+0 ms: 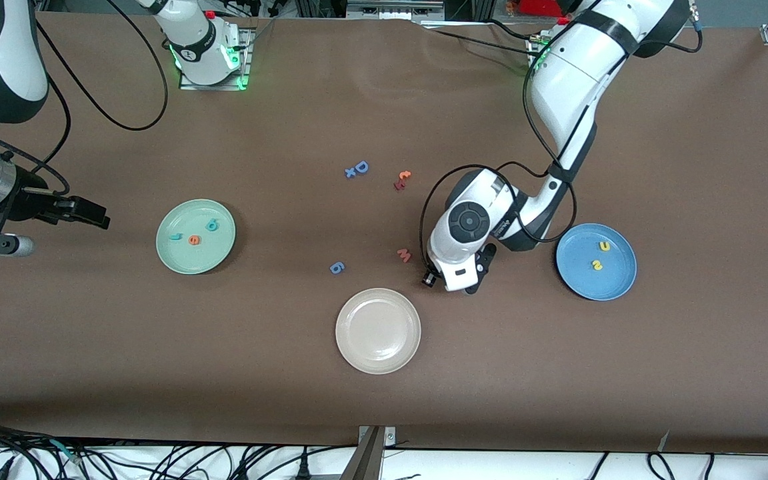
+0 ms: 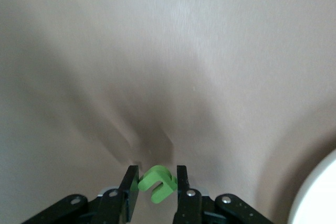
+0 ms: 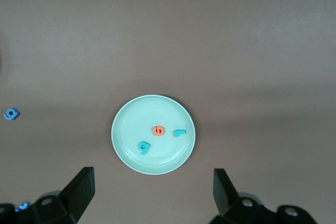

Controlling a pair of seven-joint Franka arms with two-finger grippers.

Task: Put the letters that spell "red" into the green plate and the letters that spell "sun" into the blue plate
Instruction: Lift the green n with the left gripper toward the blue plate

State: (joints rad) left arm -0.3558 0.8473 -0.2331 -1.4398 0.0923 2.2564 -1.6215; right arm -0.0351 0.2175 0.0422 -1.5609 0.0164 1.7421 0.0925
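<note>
While the left arm is reaching down from its base and folding at the elbow, the left gripper (image 1: 454, 280) is pointing straight down at the table (image 1: 691, 367), between the beige-white plate (image 1: 378, 331) and the blue plate (image 1: 596, 261). Its fingers (image 2: 182, 182) are standing nearly together and are pinching the green "n" (image 2: 157, 183) between the pads; the letter is sitting tilted in the grip, with its arch turned away from the wrist camera.

The right arm is waiting, with the right gripper (image 1: 84, 212) hanging level above the table at the right arm's end, beside the green plate (image 1: 196, 236); its fingers (image 3: 81, 190) are spread fully apart and are holding nothing.

The orange "e" (image 1: 193, 240), the teal "r" (image 1: 175, 236) and the teal "d" (image 1: 211, 225) are lying flat in the green plate. The yellow "u" (image 1: 604, 246) and the yellow "s" (image 1: 597, 265) are lying in the blue plate, slightly apart.
</note>
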